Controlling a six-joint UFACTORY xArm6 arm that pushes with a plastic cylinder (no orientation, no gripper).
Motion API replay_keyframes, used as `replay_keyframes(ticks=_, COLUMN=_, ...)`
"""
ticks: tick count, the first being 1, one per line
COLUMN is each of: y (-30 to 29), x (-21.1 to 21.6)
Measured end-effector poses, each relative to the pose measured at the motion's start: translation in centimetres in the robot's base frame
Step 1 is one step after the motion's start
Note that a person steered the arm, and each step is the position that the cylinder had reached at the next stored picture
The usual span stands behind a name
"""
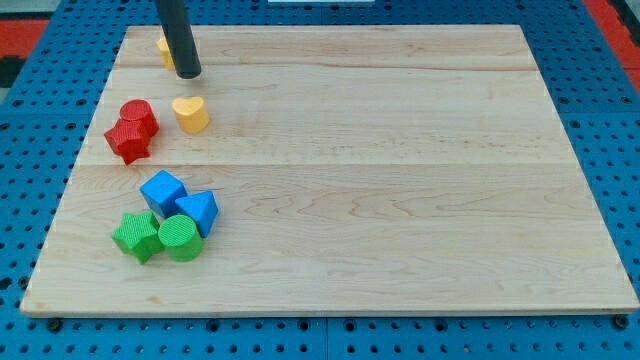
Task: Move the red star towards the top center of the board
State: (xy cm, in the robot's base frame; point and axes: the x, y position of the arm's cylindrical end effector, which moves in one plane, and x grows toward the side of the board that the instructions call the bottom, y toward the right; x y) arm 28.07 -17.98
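Note:
The red star (pixel 128 141) lies near the left edge of the wooden board (pixel 400 180), touching a red cylinder (pixel 138 115) just above it. My tip (pixel 188 74) is near the view's top left, above and to the right of the red blocks and apart from them. It stands just above a yellow heart (pixel 190 114). A yellow block (pixel 164 50) sits partly hidden behind the rod; its shape cannot be made out.
A cluster sits at the lower left: a blue cube (pixel 162 191), a blue triangular block (pixel 200 211), a green star (pixel 137 236) and a green cylinder (pixel 180 238). A blue pegboard (pixel 600 120) surrounds the board.

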Motion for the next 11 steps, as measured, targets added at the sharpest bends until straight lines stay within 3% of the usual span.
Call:
replay_keyframes(ticks=1, y=-1.7, x=-1.8)
replay_keyframes(ticks=3, y=3.6, x=0.8)
replay_keyframes(ticks=6, y=-9.8, x=9.4)
replay_keyframes(ticks=8, y=-4.5, x=13.5)
replay_keyframes(ticks=9, y=-7.2, x=16.1)
replay_keyframes(ticks=11, y=5.2, x=12.5)
